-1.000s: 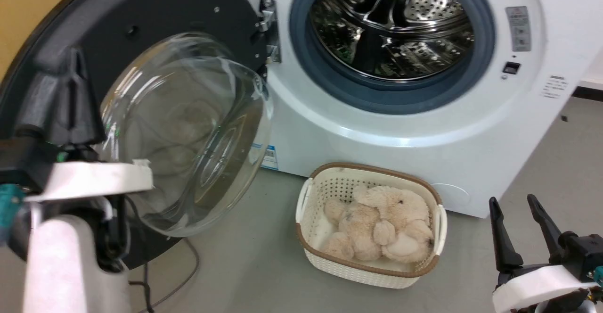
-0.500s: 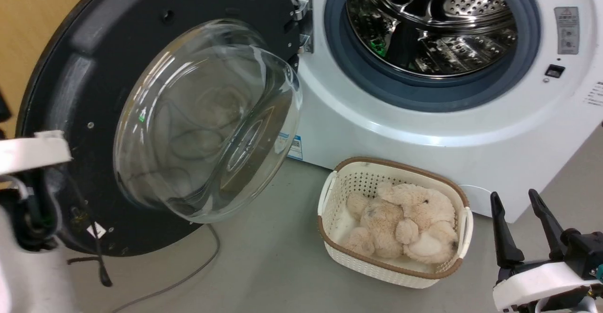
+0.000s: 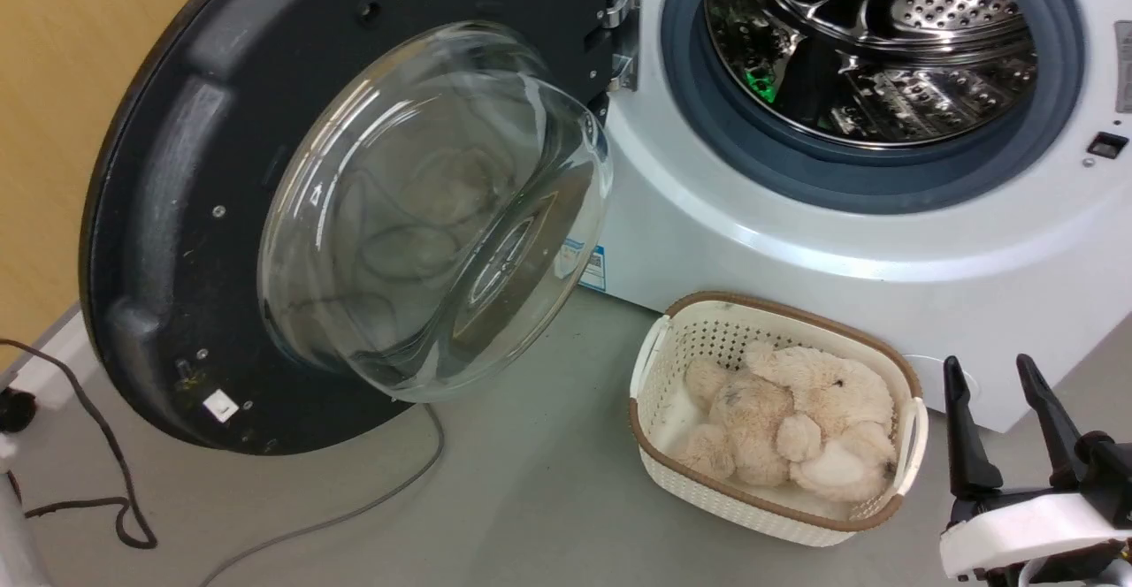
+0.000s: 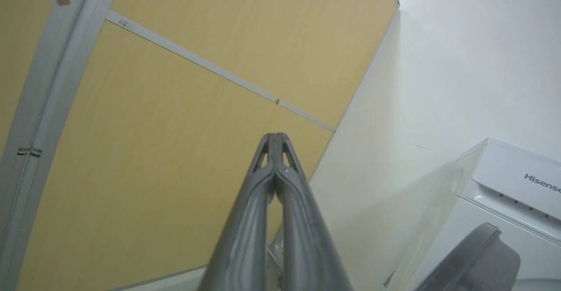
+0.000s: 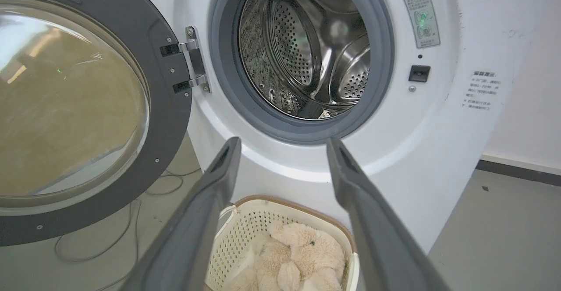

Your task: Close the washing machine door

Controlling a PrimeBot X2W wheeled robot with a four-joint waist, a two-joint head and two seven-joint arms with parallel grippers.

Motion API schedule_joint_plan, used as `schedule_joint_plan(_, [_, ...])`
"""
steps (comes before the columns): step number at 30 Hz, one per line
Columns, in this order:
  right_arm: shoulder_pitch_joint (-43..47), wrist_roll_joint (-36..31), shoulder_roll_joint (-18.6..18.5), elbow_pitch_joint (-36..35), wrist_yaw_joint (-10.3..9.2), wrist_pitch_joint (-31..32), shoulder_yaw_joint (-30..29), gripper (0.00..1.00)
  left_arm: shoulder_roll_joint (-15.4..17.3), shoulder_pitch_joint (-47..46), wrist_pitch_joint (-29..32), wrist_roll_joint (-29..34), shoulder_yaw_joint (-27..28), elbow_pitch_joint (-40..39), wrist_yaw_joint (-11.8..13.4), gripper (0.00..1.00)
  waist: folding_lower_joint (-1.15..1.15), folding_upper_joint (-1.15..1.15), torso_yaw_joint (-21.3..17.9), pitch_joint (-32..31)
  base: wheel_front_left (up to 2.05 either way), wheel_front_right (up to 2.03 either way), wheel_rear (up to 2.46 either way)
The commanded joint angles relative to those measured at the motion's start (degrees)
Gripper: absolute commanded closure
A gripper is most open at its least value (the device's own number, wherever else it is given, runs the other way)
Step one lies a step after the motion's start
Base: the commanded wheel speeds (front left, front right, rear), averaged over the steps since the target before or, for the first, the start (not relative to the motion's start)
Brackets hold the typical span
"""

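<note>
Black door (image 3: 168, 216) swung wide open, left of washing machine (image 3: 796, 242), hanging on hinge (image 3: 623, 30); steel drum (image 3: 884, 48) exposed. Left gripper (image 4: 275, 136): fingers pressed together, nothing between, pointing at yellow wall (image 4: 153, 129), clear of door. Right gripper (image 3: 988, 364): fingers spread, nothing held, low right beside basket (image 3: 672, 322) with plush toy (image 3: 796, 419). Grey cable (image 3: 354, 507) on floor below door.

A laundry corner: a white Hisense front-loading washing machine (image 3: 796, 242) on a grey floor (image 3: 531, 499), a woven basket (image 3: 752, 503) before it, beside tan wall panels (image 3: 53, 127).
</note>
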Motion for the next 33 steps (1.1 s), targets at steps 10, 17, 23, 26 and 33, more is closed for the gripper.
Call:
schedule_joint_plan(10, [-1.0, -0.2, 0.2, -0.2, 0.04, -1.7, -2.3, 0.00, 2.2, -2.9, 13.2, -21.4, 4.2, 14.1, -1.1, 1.00, -0.01, 0.00, 2.7, 1.5, 0.00, 0.00, 0.00])
schedule_joint_plan(17, [-1.0, -0.2, 0.2, -0.4, 0.04, -2.5, -3.8, 0.00, 1.7, -2.4, 22.7, -32.8, 2.4, 18.1, -1.5, 1.00, -0.01, 0.00, 4.3, 2.5, 0.00, 0.00, 0.00])
schedule_joint_plan(23, [-1.5, -0.1, 0.3, -0.2, 0.04, -3.2, -4.2, 0.00, 0.9, 0.0, 27.7, -40.2, 0.3, 18.9, -1.9, 1.00, -0.01, 0.00, 4.7, 3.4, 0.00, 0.00, 0.00])
schedule_joint_plan(26, [-2.0, -0.1, 0.3, -0.2, 0.04, -3.6, -4.5, 0.00, 0.6, 1.3, 29.8, -43.0, -1.4, 19.1, -2.1, 1.00, -0.01, 0.00, 4.9, 3.9, 0.00, 0.00, 0.00])
schedule_joint_plan(33, [-2.5, 0.3, 0.3, 0.2, 0.04, -4.4, -5.4, 0.00, -0.4, 5.1, 33.4, -49.8, -4.7, 18.0, -2.5, 1.00, -0.01, 0.00, 5.5, 4.4, 0.00, 0.00, 0.00])
